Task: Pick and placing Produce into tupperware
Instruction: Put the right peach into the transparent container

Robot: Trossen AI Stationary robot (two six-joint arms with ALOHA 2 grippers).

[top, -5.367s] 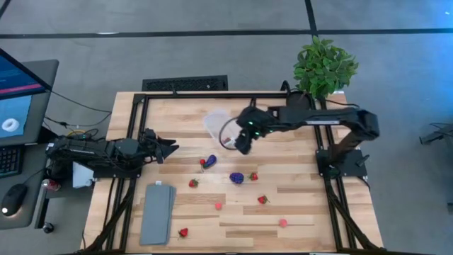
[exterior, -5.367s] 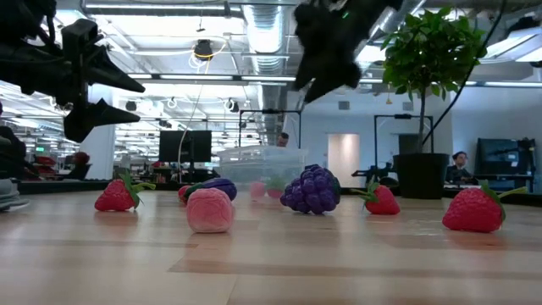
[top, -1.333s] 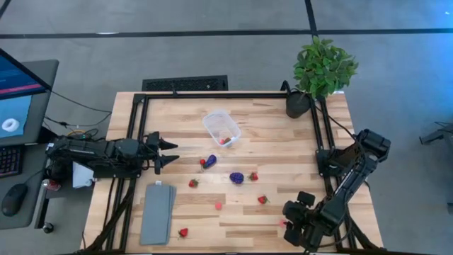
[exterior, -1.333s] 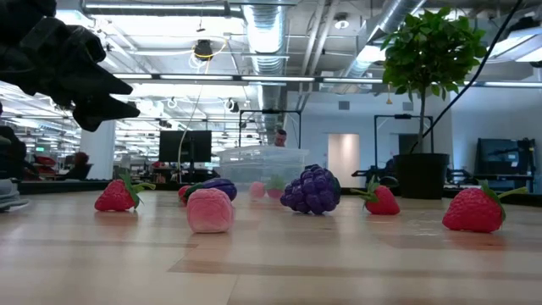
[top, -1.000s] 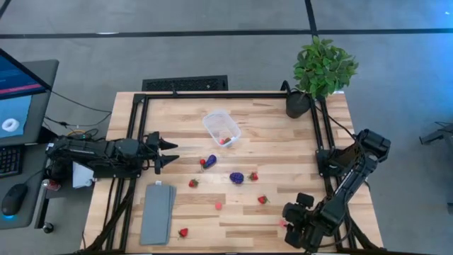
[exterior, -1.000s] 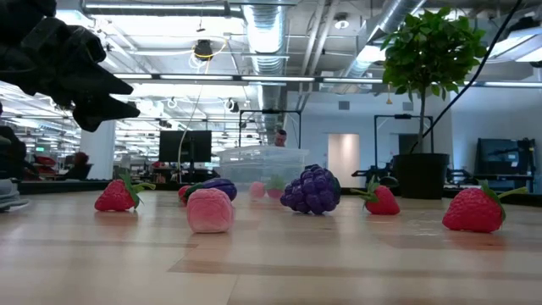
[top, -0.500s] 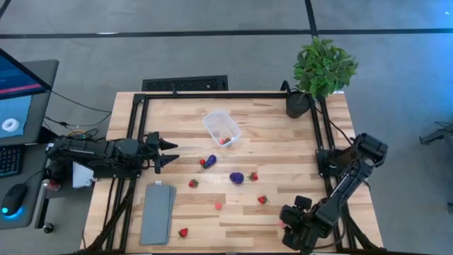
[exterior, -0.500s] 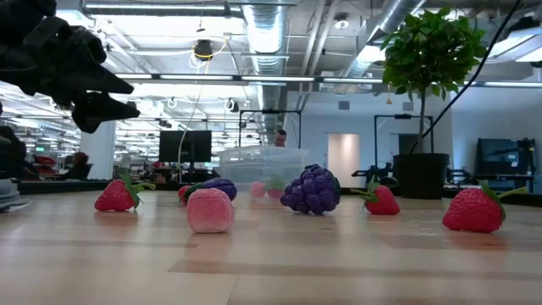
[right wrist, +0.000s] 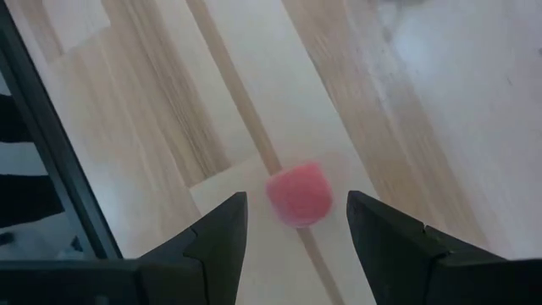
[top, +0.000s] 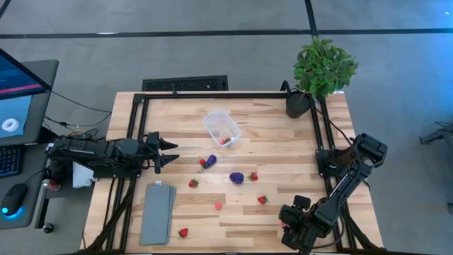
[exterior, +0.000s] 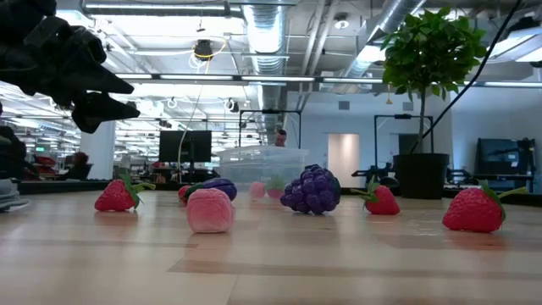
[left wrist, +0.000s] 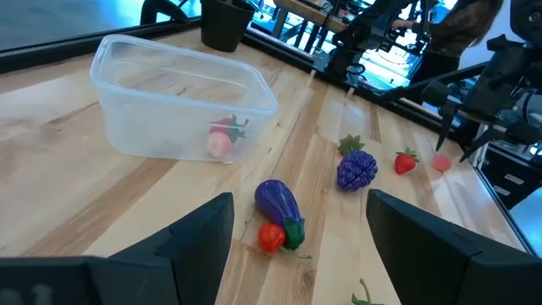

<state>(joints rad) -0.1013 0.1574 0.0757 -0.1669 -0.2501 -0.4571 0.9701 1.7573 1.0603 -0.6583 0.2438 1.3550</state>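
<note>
— Moved much since a second ago?
— Barely — the right arm crept slightly left. Left gripper point(top: 170, 152) waits at the left edge, fingers apart; clear tub point(top: 221, 128) mid-table holds a strawberry point(left wrist: 227, 130). Right gripper point(right wrist: 296, 222), at the near right, hangs spread over a pink piece point(right wrist: 299, 194) — nothing held.

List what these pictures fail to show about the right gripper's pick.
- High view: the pink piece sits under the right gripper, hidden by the arm.
- Right wrist view: fingers flank the piece; contact is not shown.
- Low view: the right gripper is out of frame.
</note>
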